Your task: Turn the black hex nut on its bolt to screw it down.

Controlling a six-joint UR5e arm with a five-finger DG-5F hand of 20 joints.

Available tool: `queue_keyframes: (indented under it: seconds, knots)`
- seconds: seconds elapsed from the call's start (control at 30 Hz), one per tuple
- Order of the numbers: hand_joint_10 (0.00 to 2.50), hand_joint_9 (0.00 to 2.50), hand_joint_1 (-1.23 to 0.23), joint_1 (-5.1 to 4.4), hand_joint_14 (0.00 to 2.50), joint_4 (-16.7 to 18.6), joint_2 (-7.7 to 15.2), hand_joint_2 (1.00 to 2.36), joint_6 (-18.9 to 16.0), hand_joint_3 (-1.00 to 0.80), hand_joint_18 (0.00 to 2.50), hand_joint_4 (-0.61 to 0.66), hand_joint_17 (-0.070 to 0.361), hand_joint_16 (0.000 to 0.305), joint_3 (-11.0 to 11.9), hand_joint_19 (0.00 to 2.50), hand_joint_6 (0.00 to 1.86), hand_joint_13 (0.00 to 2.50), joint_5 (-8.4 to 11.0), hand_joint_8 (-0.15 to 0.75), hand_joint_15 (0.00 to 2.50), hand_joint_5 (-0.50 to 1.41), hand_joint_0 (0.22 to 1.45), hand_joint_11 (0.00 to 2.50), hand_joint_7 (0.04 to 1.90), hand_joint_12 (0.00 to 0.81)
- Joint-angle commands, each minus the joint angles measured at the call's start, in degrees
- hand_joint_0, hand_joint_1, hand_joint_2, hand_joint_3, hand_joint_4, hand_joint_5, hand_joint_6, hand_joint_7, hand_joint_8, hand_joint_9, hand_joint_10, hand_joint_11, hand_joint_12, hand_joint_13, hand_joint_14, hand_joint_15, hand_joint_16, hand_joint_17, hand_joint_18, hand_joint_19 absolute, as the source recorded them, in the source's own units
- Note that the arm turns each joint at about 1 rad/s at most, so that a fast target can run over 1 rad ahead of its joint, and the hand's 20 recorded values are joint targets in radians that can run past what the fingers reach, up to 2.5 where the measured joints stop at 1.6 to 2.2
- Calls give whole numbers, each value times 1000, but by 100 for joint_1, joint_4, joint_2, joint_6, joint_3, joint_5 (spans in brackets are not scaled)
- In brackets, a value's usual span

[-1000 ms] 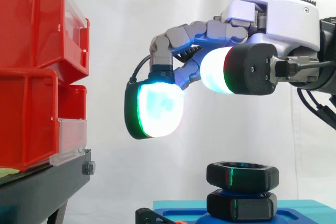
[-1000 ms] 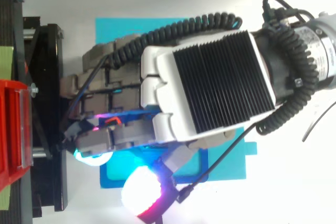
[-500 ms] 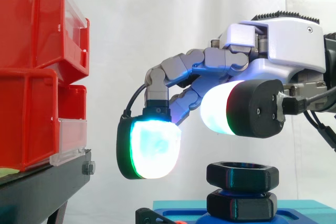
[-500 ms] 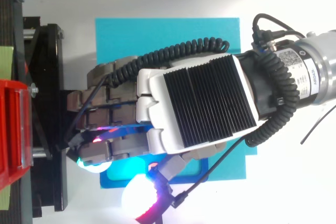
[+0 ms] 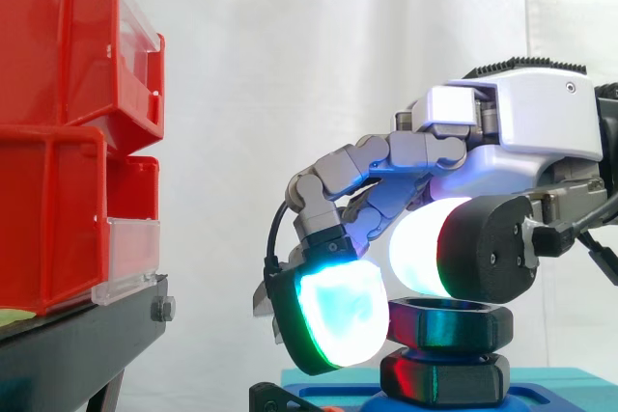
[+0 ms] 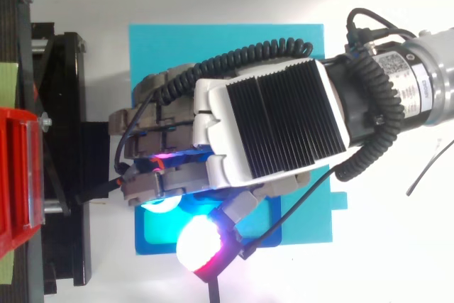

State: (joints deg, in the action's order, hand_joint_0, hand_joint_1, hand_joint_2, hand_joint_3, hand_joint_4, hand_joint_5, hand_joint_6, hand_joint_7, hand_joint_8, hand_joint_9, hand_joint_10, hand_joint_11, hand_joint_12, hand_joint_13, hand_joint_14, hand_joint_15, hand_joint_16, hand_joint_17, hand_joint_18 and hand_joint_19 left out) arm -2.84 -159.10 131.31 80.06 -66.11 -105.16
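Observation:
The black hex nut (image 5: 454,323) sits at the top of its bolt, above a second black nut (image 5: 446,378) on the blue base (image 5: 550,383). My hand (image 5: 521,123) comes in from the right and has come down onto the upper nut. Its fingers are curled: a green-white glowing fingertip pad (image 5: 333,320) lies against the nut's left side, and the thumb's white pad (image 5: 420,253) rests at the nut's top rim on the near side. From above, the hand (image 6: 269,125) covers the nut and the bolt, over the blue mat (image 6: 213,40).
Stacked red bins (image 5: 58,132) stand on a black stand (image 5: 77,344) to the left, a short gap from the fingertips. From above, the stand (image 6: 67,104) is a short way off the mat's left edge. A small black part (image 5: 275,398) lies at the base's left corner.
The hand has dropped from above the nut down onto it. Its fingers have curled inward, bringing the glowing pad against the nut's left side. The nut looks unmoved.

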Motion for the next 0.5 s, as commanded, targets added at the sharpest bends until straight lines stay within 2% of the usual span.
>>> queue_keyframes:
  seconds: [0.0, 0.2, 0.3, 0.47]
  knots:
    - [8, 835, -331, 38, 8, 28, 0, 1000, 0, -500, 513, 92, 103, 46, 2, 568, 504, 634, -57, 278, 180, 20, 537, 213, 1442, 330]
    - [9, 859, -333, 82, 8, 46, 0, 1000, 0, -500, 511, 107, 102, 45, 2, 569, 503, 639, -128, 285, 182, 25, 538, 228, 1492, 330]
    - [8, 867, -333, 205, 8, 125, 0, 1000, 0, -500, 510, 112, 102, 45, 2, 570, 502, 639, -304, 284, 182, 26, 538, 224, 1498, 330]
    - [9, 875, -332, 354, 8, 142, 0, 1000, 0, -500, 510, 115, 102, 45, 2, 578, 502, 641, -462, 284, 179, 27, 537, 230, 1508, 329]
